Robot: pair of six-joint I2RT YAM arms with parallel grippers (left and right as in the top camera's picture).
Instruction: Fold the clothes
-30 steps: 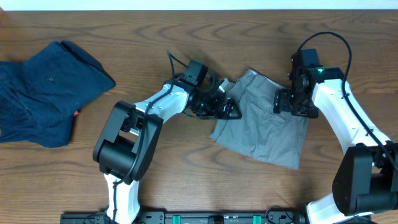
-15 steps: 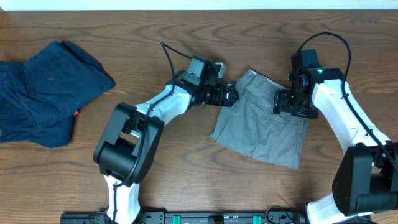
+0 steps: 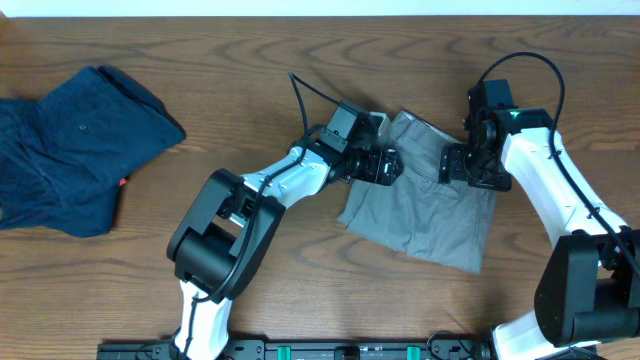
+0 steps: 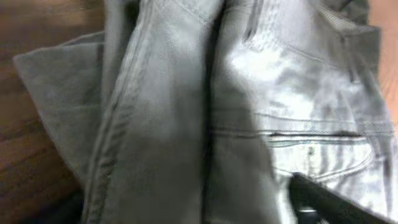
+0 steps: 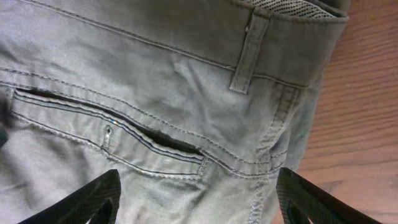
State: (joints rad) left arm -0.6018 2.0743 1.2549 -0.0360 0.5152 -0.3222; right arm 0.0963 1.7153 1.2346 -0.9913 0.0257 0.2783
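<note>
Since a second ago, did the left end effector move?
Yes. The left end effector slid right, further over the grey shorts, toward the unmoved right end effector.

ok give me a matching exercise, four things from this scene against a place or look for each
Things:
1 grey shorts
2 navy garment
3 back pocket
4 table

Place or look:
a brown wood grain
b right of centre on the table
c far left of the table
d stitched slit in the grey fabric

Pairs: 1-b, 2-c, 3-d, 4-a
</note>
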